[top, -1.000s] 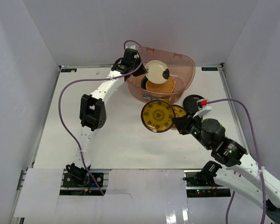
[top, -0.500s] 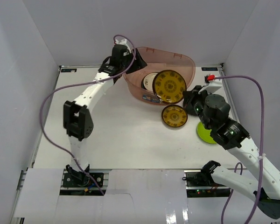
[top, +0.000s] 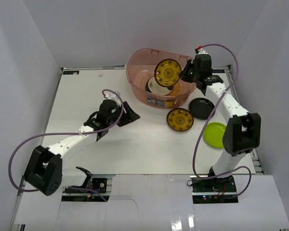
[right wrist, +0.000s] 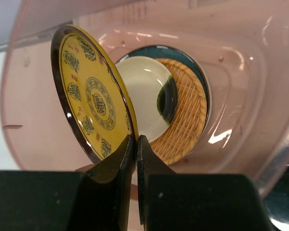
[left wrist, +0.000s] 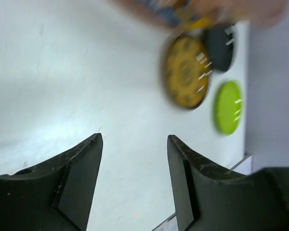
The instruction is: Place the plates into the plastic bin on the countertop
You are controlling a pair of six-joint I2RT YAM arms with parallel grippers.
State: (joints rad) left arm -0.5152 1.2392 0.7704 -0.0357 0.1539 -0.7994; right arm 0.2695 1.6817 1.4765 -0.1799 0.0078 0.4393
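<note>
My right gripper (top: 182, 77) (right wrist: 136, 139) is shut on the rim of a yellow-patterned brown plate (top: 167, 72) (right wrist: 91, 96) and holds it tilted on edge over the pinkish plastic bin (top: 137, 65) (right wrist: 241, 72). Inside the bin lie a cream plate (right wrist: 139, 89) (top: 154, 85), a black plate (right wrist: 167, 101) and the woven wicker plate (right wrist: 183, 115). On the countertop (top: 86, 96) lie a second yellow-patterned plate (top: 179, 119) (left wrist: 185, 72), a black plate (top: 201, 107) (left wrist: 220, 45) and a lime green plate (top: 215, 134) (left wrist: 228, 107). My left gripper (top: 130, 113) (left wrist: 133, 144) is open and empty above the countertop, left of these plates.
White walls close in the countertop on three sides. The left arm (top: 72, 139) stretches across the front left. The right arm (top: 231, 110) reaches along the right side, above the black and green plates. A label (top: 156, 101) sits on the bin's front.
The right gripper carried the yellow-patterned plate back over the bin. The left arm left the bin and swung down to the middle left of the countertop, empty.
</note>
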